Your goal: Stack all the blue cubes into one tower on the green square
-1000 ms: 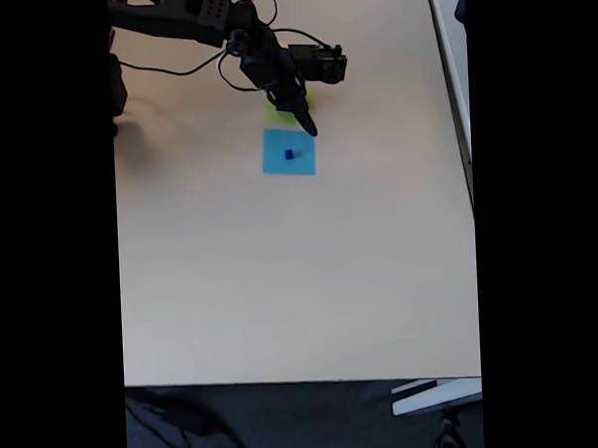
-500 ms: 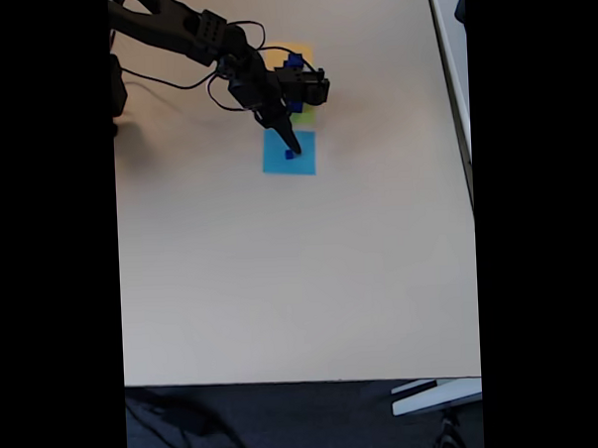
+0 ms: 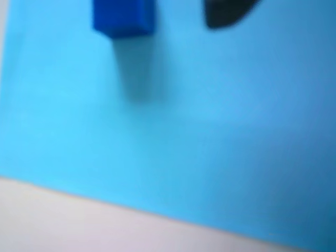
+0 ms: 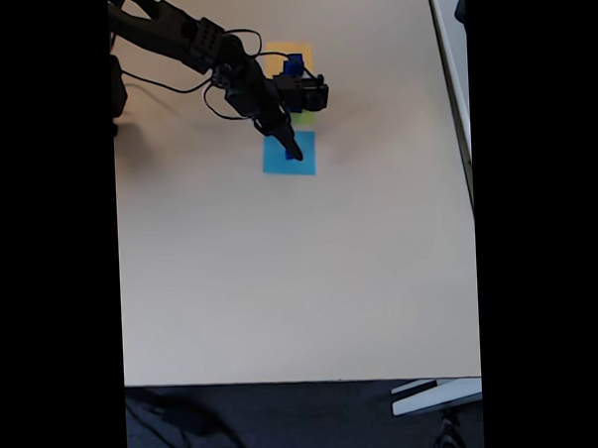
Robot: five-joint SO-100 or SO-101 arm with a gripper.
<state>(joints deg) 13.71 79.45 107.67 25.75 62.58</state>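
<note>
Gripper: the black two-finger gripper [image 4: 292, 152] is low over the flat light-blue paper square [image 4: 288, 153]; it is partly open.
Change: earlier its tip was at the square's upper edge; it has since come down to the small dark blue cube [image 4: 296, 156].
Wrist view: blurred; the small cube [image 3: 124, 18] rests on the light-blue square [image 3: 173, 136], one dark fingertip [image 3: 227, 13] apart to its right.
Fixed view: a larger dark blue cube [image 4: 294, 65] on the flat orange square [image 4: 303, 51], with the yellow-green square [image 4: 304, 115] just above the light-blue one, on the beige table [image 4: 291, 274].
</note>
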